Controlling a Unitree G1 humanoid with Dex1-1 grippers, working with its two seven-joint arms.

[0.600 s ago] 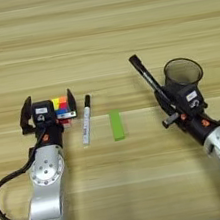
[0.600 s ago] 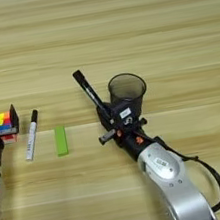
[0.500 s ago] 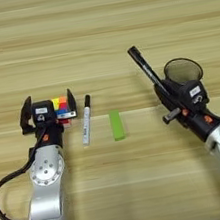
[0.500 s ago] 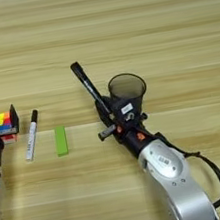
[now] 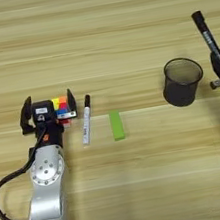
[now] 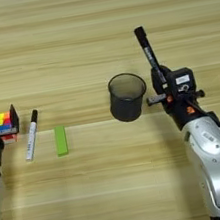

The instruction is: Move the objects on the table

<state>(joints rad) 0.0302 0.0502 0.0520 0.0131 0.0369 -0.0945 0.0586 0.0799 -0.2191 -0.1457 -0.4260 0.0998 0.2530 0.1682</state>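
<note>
My left gripper (image 5: 49,108) is open at the table's left, and the small multicoloured cube (image 5: 61,107) sits on the table beneath it. Just right of it lie the white marker with a black cap (image 5: 87,126) and the flat green bar (image 5: 116,125). The black mesh cup (image 6: 126,97) stands upright at centre right. My right gripper (image 6: 161,80) is to the right of the cup, shut on the black pen (image 6: 148,54). The pen points up and away, tilted slightly left.
The light-wood table (image 5: 96,28) fills both views. The left arm's black cable (image 5: 8,185) loops over the table at the lower left. The right arm's silver forearm (image 6: 215,165) runs down to the lower right.
My right gripper has carried the black pen rightwards, from the left of the mesh cup to its right side. The pen now stands steeper. The left gripper, cube, marker and bar have not moved.
</note>
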